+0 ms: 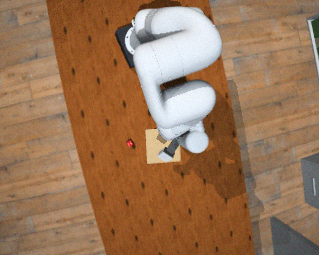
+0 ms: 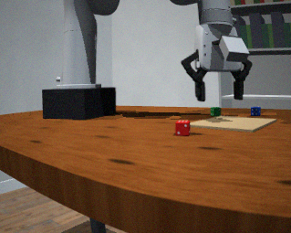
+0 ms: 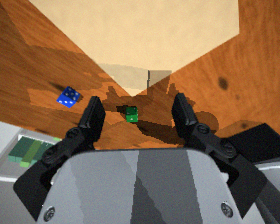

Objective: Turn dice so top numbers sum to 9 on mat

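Tan mat point(image 2: 238, 122) lay flat on the counter point(image 2: 127, 167) beneath the pincer point(image 2: 219, 94), which hung spread wide and pinched nothing; all three dice sat off the mat: green die point(image 3: 131, 114) just ahead between the fingers, blue die point(image 3: 68, 96) further off to one side, red die point(image 2: 182, 127) well apart. A descent too near the mat's edge could have dragged or lifted it; a pinch off-centre could have tipped the green die onto an edge or sent it skidding.

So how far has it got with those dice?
Barely started, it seems. None of the three dice lies on the tan mat yet: the red die sits on the wood beside it, the green die and blue die beyond it. The hand hangs open and empty above the mat's far side. Placing and turning all three remains.
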`<move>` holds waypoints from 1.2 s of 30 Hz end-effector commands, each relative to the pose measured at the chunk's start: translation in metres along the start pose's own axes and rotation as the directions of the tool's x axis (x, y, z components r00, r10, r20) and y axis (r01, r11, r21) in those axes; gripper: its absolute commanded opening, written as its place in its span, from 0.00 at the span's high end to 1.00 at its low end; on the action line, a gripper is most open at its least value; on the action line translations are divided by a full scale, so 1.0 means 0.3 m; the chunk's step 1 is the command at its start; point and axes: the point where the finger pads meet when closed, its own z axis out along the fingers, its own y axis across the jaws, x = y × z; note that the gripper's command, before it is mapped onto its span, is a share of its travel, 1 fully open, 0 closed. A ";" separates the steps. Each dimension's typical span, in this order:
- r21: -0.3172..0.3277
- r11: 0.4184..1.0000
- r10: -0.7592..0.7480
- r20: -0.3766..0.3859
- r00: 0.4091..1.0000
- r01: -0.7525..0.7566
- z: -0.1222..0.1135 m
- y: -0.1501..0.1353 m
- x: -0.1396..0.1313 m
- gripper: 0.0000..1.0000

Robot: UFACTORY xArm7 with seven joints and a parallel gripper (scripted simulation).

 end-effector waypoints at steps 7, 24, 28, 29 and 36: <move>-0.005 1.000 0.004 -0.013 1.000 -0.004 -0.003 -0.051 -0.058 0.00; -0.005 1.000 0.004 -0.013 1.000 -0.004 -0.003 -0.052 -0.060 0.00; -0.005 1.000 0.004 -0.013 1.000 -0.004 -0.003 -0.052 -0.060 0.00; -0.005 1.000 0.004 -0.013 1.000 -0.004 -0.003 -0.052 -0.060 0.00; -0.005 1.000 0.004 -0.013 1.000 -0.004 -0.003 -0.052 -0.060 0.00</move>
